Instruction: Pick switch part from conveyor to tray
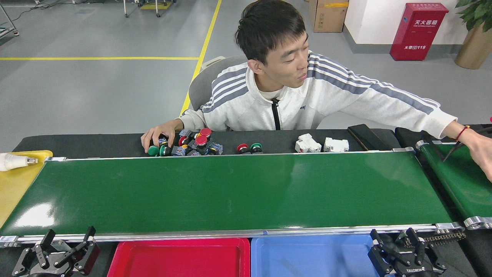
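The conveyor, a wide dark-green belt between silver rails, runs bare across the scene, with no switch part on it. The switch parts, a heap of red- and green-capped push-buttons, lie on the black tabletop just beyond the conveyor's far rail, toward its left half, with two more buttons a little to their right. A seated person in a white striped jacket faces the conveyor from its far side, one hand resting on the heap, the other arm stretched out past the conveyor's right end, its hand over a second, narrower green belt. Two white breaker-like blocks and a flat black item sit beyond the far rail toward the conveyor's right end. A yellow tray with a white bulb on it stands at the conveyor's left end. On the near side of the conveyor, a red tray and a blue tray lie side by side, both without parts. The left gripper waits at the conveyor's near-left corner, jaws spread wide and holding nothing; the right gripper sits at the near-right corner beside the blue tray, jaws likewise apart and holding nothing. Beyond the person are a grey floor with yellow lines, a red cabinet, a cardboard box and a potted plant.
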{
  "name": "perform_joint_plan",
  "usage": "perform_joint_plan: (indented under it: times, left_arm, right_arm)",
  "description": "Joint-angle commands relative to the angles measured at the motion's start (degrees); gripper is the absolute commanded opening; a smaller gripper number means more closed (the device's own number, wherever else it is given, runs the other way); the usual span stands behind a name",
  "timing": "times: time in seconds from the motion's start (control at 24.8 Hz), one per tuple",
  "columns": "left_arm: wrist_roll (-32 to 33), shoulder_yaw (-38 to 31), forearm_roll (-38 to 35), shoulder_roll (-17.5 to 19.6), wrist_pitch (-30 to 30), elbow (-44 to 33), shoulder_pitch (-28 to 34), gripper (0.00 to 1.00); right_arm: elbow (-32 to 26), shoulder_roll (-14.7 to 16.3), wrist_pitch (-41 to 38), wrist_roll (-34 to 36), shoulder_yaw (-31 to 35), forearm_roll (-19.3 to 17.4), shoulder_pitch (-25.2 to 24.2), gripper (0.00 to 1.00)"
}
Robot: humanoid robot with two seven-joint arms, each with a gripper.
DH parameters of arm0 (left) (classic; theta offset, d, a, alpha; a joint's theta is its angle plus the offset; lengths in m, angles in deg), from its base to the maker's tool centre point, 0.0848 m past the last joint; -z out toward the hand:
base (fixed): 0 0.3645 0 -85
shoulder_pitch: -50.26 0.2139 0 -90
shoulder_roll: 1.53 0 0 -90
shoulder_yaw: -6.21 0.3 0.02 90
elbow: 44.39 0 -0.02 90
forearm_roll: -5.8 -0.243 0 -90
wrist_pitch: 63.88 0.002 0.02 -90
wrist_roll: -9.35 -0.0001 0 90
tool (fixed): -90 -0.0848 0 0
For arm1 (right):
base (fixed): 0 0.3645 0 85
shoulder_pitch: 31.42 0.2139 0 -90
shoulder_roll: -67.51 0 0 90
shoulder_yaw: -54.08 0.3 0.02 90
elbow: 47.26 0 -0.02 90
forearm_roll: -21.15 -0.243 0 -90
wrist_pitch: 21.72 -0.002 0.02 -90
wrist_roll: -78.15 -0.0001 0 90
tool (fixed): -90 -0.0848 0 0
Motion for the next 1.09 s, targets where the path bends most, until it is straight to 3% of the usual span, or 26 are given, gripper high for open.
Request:
perform_joint_plan:
  times: [0.0, 0.28, 1.05]
  left_arm:
    - [-0.24, -0.57, -0.04, 0.62, -0.89, -0.85, 0.44, 1.0]
    - [-0.24, -2.15, -0.04, 0.53, -0.89, -2.43, 4.66, 1.0]
    - [-0.24, -2.59, -0.12, 0.0, -0.18, -3.48, 5.98, 1.0]
  right_arm:
    - [-0.86, -0.45, 0.15, -0.03, 0.34, -0.17, 0.5, 1.0]
    - [-0.95, -2.3, 0.24, -0.29, 1.13, -0.17, 0.41, 1.0]
    - [-0.86, -1.68, 0.24, -0.82, 1.66, 0.36, 2.35, 1.0]
